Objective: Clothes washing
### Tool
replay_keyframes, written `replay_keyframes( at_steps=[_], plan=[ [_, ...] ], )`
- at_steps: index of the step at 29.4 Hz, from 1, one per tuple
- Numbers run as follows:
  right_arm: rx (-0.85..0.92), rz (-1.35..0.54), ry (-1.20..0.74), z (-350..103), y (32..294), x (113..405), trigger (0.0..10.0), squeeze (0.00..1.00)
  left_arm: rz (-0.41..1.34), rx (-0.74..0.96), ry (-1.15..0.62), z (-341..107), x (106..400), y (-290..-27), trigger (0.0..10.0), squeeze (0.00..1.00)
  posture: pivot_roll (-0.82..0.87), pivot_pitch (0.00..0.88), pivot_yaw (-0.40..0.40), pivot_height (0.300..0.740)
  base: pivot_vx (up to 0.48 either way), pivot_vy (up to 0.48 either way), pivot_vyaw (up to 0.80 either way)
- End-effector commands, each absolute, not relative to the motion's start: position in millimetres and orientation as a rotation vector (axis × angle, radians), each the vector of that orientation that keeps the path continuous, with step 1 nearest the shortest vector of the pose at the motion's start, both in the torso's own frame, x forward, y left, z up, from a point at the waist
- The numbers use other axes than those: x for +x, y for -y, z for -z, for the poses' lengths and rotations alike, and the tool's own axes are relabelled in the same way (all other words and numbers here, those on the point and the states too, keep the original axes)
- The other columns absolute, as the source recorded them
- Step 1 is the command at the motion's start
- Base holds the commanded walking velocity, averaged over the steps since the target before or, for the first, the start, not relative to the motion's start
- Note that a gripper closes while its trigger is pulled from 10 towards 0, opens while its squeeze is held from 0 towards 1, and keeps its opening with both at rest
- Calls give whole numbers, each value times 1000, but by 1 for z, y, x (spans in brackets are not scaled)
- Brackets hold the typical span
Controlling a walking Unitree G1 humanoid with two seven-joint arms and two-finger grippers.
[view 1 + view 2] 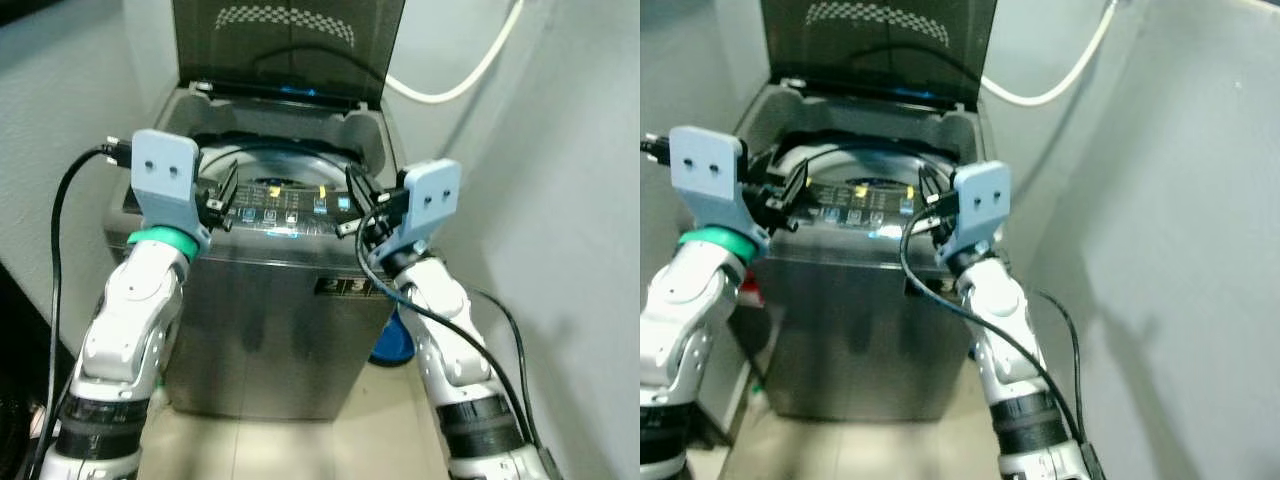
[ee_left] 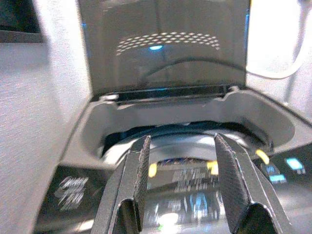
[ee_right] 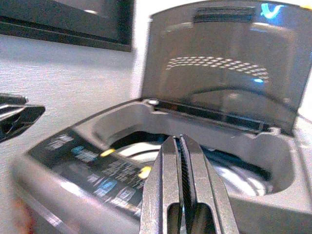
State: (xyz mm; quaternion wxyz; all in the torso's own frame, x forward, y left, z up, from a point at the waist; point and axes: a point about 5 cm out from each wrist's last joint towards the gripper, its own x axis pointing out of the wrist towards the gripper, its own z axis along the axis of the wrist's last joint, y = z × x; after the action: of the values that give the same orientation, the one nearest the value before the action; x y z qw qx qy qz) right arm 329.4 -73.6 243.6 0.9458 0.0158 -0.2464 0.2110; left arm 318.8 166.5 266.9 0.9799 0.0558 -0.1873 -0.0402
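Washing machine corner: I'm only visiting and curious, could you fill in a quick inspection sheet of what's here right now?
Surface: pale tiled floor.
Job's things: grey top-loading washing machine, lid raised upright, drum opening exposed, control panel lit along the front edge; no clothes seen.
Clutter: blue object on the floor beside the machine.
Grippers: left gripper open above the panel; right gripper shut, also near the panel.
Cables: black cables on both arms; white hose on the wall.
Surroundings: plain walls close on either side.
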Motion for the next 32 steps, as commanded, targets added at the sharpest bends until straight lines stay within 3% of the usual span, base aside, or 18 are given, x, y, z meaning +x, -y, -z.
replay_keyframes(
  at_steps=[1,12,18,24,32],
  plan=[
    [24,-412,495,-241,79,329,10000,0,97,113,373,-265,319,-163,10000,0,169,0,-37,740,-382,0,0],
    [3,-415,489,-237,79,329,10000,0,102,112,371,-264,320,-161,10000,0,164,0,-36,740,-370,0,0],
    [-48,-415,448,-224,80,332,10000,0,124,120,321,-254,322,-157,10000,0,165,0,-39,740,0,0,448],
    [-157,-411,210,-155,93,334,10000,0,189,164,136,-198,318,-146,10000,0,166,0,-45,740,0,0,796],
    [-270,-367,-142,-56,124,306,10000,0,289,195,-117,-114,295,-132,10000,0,158,0,-42,740,0,0,788]
  ],
)
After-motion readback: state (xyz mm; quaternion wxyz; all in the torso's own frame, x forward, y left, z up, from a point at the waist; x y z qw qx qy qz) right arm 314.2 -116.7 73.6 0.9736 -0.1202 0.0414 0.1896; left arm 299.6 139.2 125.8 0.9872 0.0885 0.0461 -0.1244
